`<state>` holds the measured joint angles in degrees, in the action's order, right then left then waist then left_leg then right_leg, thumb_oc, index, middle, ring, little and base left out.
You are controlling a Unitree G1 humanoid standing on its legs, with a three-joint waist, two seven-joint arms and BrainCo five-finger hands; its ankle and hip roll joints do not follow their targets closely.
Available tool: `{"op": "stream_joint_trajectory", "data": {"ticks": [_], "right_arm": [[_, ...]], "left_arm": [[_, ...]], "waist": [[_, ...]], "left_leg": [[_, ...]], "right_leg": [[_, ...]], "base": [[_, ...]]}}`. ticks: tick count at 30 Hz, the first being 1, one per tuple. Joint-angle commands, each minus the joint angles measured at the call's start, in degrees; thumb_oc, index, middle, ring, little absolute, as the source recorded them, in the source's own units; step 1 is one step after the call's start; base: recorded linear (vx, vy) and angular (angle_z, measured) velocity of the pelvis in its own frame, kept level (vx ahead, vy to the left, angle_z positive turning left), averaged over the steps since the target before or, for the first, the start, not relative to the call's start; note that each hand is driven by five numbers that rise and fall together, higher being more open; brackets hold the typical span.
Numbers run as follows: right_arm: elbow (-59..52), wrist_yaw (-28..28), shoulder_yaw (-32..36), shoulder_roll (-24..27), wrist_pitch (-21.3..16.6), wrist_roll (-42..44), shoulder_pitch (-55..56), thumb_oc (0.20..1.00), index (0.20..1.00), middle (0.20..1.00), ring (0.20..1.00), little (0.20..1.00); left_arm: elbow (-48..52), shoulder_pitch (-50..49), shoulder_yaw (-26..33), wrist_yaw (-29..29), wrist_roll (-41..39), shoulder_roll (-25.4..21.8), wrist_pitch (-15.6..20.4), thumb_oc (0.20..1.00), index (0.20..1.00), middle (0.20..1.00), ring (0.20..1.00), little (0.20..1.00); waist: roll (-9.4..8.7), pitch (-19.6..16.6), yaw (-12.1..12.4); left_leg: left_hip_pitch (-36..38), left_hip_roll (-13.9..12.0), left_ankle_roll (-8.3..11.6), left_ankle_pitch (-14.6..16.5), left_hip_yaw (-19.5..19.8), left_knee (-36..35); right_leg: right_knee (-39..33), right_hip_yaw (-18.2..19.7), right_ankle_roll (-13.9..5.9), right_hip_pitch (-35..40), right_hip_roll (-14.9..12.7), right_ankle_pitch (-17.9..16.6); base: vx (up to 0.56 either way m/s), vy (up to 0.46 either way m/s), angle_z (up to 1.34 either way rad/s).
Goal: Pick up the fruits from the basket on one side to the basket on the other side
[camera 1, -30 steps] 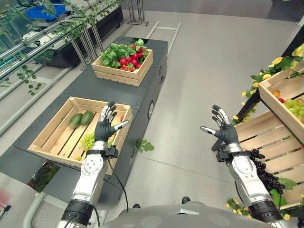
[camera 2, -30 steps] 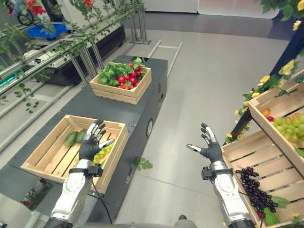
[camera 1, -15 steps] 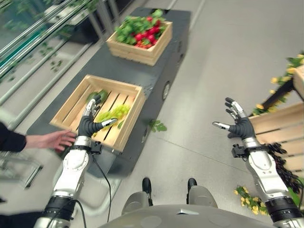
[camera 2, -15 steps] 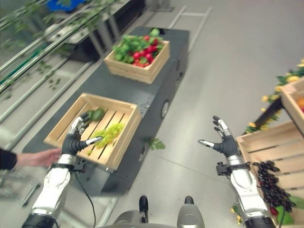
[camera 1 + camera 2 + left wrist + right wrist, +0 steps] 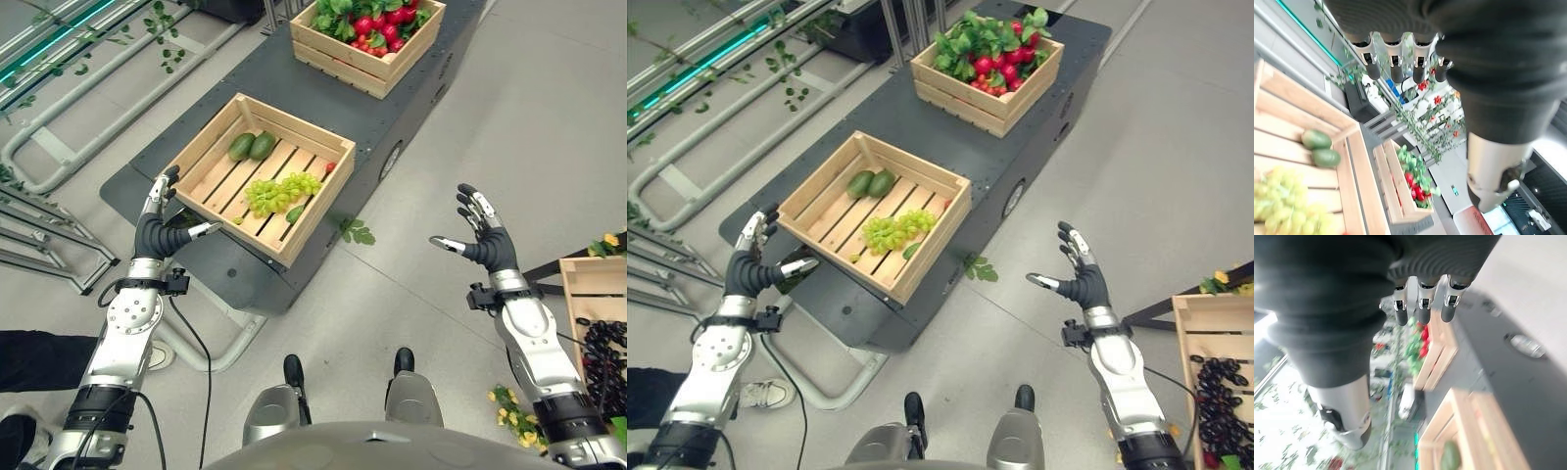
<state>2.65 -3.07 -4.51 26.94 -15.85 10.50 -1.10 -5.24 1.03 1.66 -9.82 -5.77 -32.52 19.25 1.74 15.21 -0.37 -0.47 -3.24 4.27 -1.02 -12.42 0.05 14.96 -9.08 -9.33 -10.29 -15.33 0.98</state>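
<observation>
Two wooden crates stand on the dark bench [image 5: 186, 147]: the near crate [image 5: 315, 204] in the upper middle of the left eye view and the far crate [image 5: 345, 65] at the top edge. A third crate [image 5: 582, 284] shows at the right edge with a bunch of dark grapes [image 5: 607, 345] in it. The near crate holds two green avocados [image 5: 252, 146] side by side in its far corner, touching, their long axes running along the slats toward the upper right of the frame; one bunch of green grapes [image 5: 280, 190] lies mid-crate, its length stretched across the slats from centre toward the right wall; one small red fruit [image 5: 331, 166] sits against the right wall. The far crate is heaped with red radishes [image 5: 382, 22] and green leaves, too many to count. The left hand [image 5: 158, 231] hovers at the left of the frame, just outside the near crate's near-left corner, its fingers [image 5: 158, 192] straight and spread, holding nothing; the grapes and avocados lie well apart from them, up and to the right. The right hand [image 5: 484, 241] is raised at centre right over the grey floor [image 5: 509, 117], fingers likewise loose and spread, empty, well apart from every crate. A leafy sprig [image 5: 355, 231] lies on the floor beside the bench.
</observation>
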Motion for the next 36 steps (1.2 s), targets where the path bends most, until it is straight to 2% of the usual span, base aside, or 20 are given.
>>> {"op": "stream_joint_trajectory", "data": {"ticks": [1,2,3,4,6,7,8,9,10,11,12,15,16,18,19,20,22,27,31,36], "right_arm": [[-3.5,-0.6,-1.0,0.8,-1.9,-1.9,-4.3,1.000,1.000,1.000,1.000,1.000],[-3.4,-0.6,-0.9,0.8,-1.9,-1.9,-4.4,1.000,1.000,1.000,1.000,1.000],[-3.3,-0.7,-1.1,1.1,-2.1,-1.8,-4.6,1.000,1.000,1.000,1.000,1.000],[-3.0,-1.1,-2.0,2.0,-2.1,-1.3,-5.7,1.000,1.000,1.000,1.000,1.000],[-3.6,-1.2,-2.5,2.9,-2.5,-1.0,-6.3,1.000,1.000,1.000,1.000,1.000],[-3.6,-1.2,-2.3,2.9,-2.5,-1.0,-6.4,1.000,1.000,1.000,1.000,1.000],[-3.9,-1.0,-2.5,3.7,-2.9,-0.7,-6.9,1.000,1.000,1.000,1.000,1.000],[-3.9,-1.0,-2.4,3.7,-2.9,-0.7,-6.9,1.000,1.000,1.000,1.000,1.000],[-4.1,-1.0,-2.2,3.8,-3.0,-0.7,-6.8,1.000,1.000,1.000,1.000,1.000],[-4.3,-1.4,-2.3,4.5,-3.4,-0.6,-6.9,1.000,1.000,1.000,1.000,1.000],[-4.3,-1.4,-2.1,4.5,-3.5,-0.6,-6.9,1.000,1.000,1.000,1.000,1.000],[-3.9,-2.5,-2.0,5.2,-4.3,-0.7,-7.7,1.000,1.000,1.000,1.000,1.000],[-3.9,-3.0,-2.0,4.9,-4.8,0.0,-8.0,1.000,1.000,1.000,1.000,1.000],[-3.7,-3.2,-2.1,4.3,-5.1,0.7,-8.1,1.000,1.000,1.000,1.000,1.000],[-4.4,-3.4,-2.1,4.1,-5.7,1.1,-8.3,1.000,1.000,1.000,1.000,1.000],[-4.5,-3.4,-1.8,3.9,-5.6,1.1,-8.3,1.000,1.000,1.000,1.000,1.000],[-4.9,-3.4,-2.2,3.4,-6.2,1.6,-8.3,1.000,1.000,1.000,1.000,1.000],[-5.2,-2.7,-3.2,2.6,-7.2,2.8,-7.5,1.000,1.000,1.000,1.000,1.000],[-5.7,-2.6,-3.6,3.0,-8.1,3.6,-7.6,1.000,1.000,1.000,1.000,1.000],[-5.7,-3.0,-3.6,2.8,-8.9,4.6,-8.2,1.000,1.000,1.000,1.000,1.000]], "left_arm": [[4.1,4.5,1.7,-1.8,2.0,-3.3,1.8,1.000,1.000,1.000,1.000,1.000],[3.9,4.7,1.6,-1.9,2.0,-3.3,1.8,1.000,1.000,1.000,1.000,1.000],[3.7,6.2,1.0,-1.9,2.5,-4.0,1.7,1.000,1.000,1.000,1.000,1.000],[1.9,10.9,-1.2,-2.3,2.5,-6.5,1.2,1.000,1.000,1.000,1.000,1.000],[0.0,15.0,-2.8,-2.6,2.2,-9.6,1.4,1.000,1.000,1.000,1.000,1.000],[-0.3,15.5,-3.1,-2.7,2.2,-9.7,1.5,1.000,1.000,1.000,1.000,1.000],[-2.6,19.7,-5.1,-3.7,4.1,-13.0,0.2,1.000,1.000,1.000,1.000,1.000],[-2.9,20.1,-5.3,-3.8,4.1,-13.0,0.3,1.000,1.000,1.000,1.000,1.000],[-3.7,21.8,-5.6,-4.4,5.0,-14.6,0.0,1.000,1.000,1.000,1.000,1.000],[-6.8,27.0,-8.6,-5.2,6.5,-16.8,-0.8,1.000,1.000,1.000,1.000,1.000],[-7.2,27.7,-9.1,-5.3,6.5,-16.8,-0.7,1.000,1.000,1.000,1.000,1.000],[-11.7,36.5,-15.4,-4.7,8.3,-20.2,-1.5,1.000,1.000,1.000,1.000,1.000],[-14.1,38.5,-16.6,-4.6,6.6,-20.4,-1.0,1.000,1.000,1.000,1.000,1.000],[-17.0,40.5,-18.5,-4.8,6.7,-19.8,-1.3,1.000,1.000,1.000,1.000,1.000],[-20.3,44.0,-21.6,-3.9,8.8,-20.6,-2.0,1.000,1.000,1.000,1.000,1.000],[-20.8,44.8,-22.2,-4.0,8.8,-20.5,-1.8,1.000,1.000,1.000,1.000,1.000],[-24.6,47.1,-24.0,-3.8,8.3,-20.7,-1.9,1.000,1.000,1.000,1.000,1.000],[-35.5,50.5,-26.3,-2.3,9.5,-21.8,-3.1,1.000,1.000,1.000,1.000,1.000],[-42.6,55.3,-32.1,-1.1,14.6,-25.2,-3.6,1.000,1.000,1.000,1.000,1.000],[-47.6,58.0,-32.9,-1.2,13.9,-26.7,-3.9,1.000,1.000,1.000,1.000,1.000]], "waist": [[-0.88,0.4,0.0],[-0.88,0.4,0.0],[-1.25,0.4,-0.3],[-0.93,0.9,-1.4],[-0.57,2.0,-1.7],[-0.58,2.0,-1.7],[0.69,2.4,-2.1],[0.70,2.3,-2.0],[1.32,2.6,-2.1],[2.55,3.8,-3.1],[2.59,3.9,-3.0],[4.14,5.9,-4.1],[4.87,6.5,-4.6],[5.13,6.6,-4.8],[5.84,7.4,-5.8],[5.74,7.4,-5.4],[6.30,8.2,-6.1],[6.25,10.2,-7.8],[6.36,11.9,-9.2],[5.71,14.0,-10.0]], "left_leg": [[-1.1,-0.2,-2.16,0.8,2.7,-0.2],[-1.1,-0.2,-2.15,0.8,2.7,-0.2],[-1.3,0.4,-1.94,1.0,2.8,-0.5],[-2.7,0.9,-1.63,1.4,3.9,0.6],[-4.9,1.3,-1.25,1.5,4.0,2.0],[-5.2,1.2,-1.23,1.5,4.1,2.2],[-6.4,1.0,-0.66,0.8,3.5,1.8],[-6.5,0.9,-0.64,0.7,3.6,1.8],[-6.9,0.7,-0.30,0.2,3.3,1.4],[-8.1,0.2,0.57,-0.8,2.9,1.0],[-8.3,0.1,0.61,-0.8,3.1,1.1],[-9.9,-0.7,1.49,-2.3,3.0,0.3],[-10.4,-1.1,1.76,-3.0,2.6,-0.5],[-10.3,-1.4,1.94,-3.4,2.0,-1.2],[-10.6,-1.9,2.35,-3.9,1.2,-1.5],[-10.7,-1.9,2.37,-3.9,1.1,-1.5],[-11.1,-2.1,2.51,-4.2,0.4,-1.7],[-12.0,-2.9,2.92,-4.0,-1.8,-1.0],[-13.2,-3.5,3.31,-3.9,-2.9,0.5],[-15.2,-3.5,3.51,-3.5,-3.6,1.6]], "right_leg": [[3.9,3.8,-2.23,-2.8,3.1,-2.6],[3.6,3.8,-2.21,-2.7,3.2,-2.7],[-0.9,4.5,-1.68,-2.9,3.6,-3.2],[-3.0,7.8,-1.62,-3.5,4.6,-3.4],[-4.2,8.5,-1.17,-4.1,4.9,-4.2],[-4.3,8.5,-1.15,-4.3,4.9,-4.3],[-5.6,7.2,-1.11,-5.0,4.8,-5.0],[-5.7,7.1,-1.10,-5.0,4.8,-5.2],[-6.8,6.4,-1.18,-5.1,4.7,-5.6],[-8.0,6.0,-1.21,-5.6,5.0,-6.1],[-8.1,5.9,-1.17,-5.6,5.0,-6.1],[-9.3,5.3,-1.20,-6.9,5.4,-6.8],[-10.1,5.6,-1.33,-7.5,5.6,-7.0],[-10.3,5.9,-1.36,-7.9,5.9,-7.1],[-10.3,6.5,-1.38,-8.8,6.0,-7.2],[-10.2,6.6,-1.36,-8.9,6.0,-7.2],[-10.2,7.4,-1.37,-10.1,6.2,-7.5],[-9.9,9.6,-1.53,-12.9,7.3,-8.1],[-9.0,10.2,-1.39,-14.8,7.8,-8.0],[-9.1,10.7,-1.65,-16.6,8.2,-8.4]], "base": [[0.04,0.003,-0.18],[0.06,-0.024,-0.20],[0.03,-0.046,-0.11],[0.01,-0.051,-0.09],[-0.09,-0.017,0.22],[-0.13,-0.026,0.23],[-0.07,-0.026,0.04],[-0.07,-0.047,-0.01],[-0.07,-0.082,-0.03],[-0.07,-0.084,-0.04],[-0.07,-0.107,0.10],[-0.06,-0.086,0.08],[-0.07,-0.048,-0.04],[-0.02,-0.041,-0.11],[-0.01,-0.039,-0.22],[-0.03,-0.024,-0.24],[-0.05,-0.002,-0.21],[-0.04,-0.010,-0.30],[-0.03,-0.003,-0.15],[-0.03,-0.008,-0.10]]}}
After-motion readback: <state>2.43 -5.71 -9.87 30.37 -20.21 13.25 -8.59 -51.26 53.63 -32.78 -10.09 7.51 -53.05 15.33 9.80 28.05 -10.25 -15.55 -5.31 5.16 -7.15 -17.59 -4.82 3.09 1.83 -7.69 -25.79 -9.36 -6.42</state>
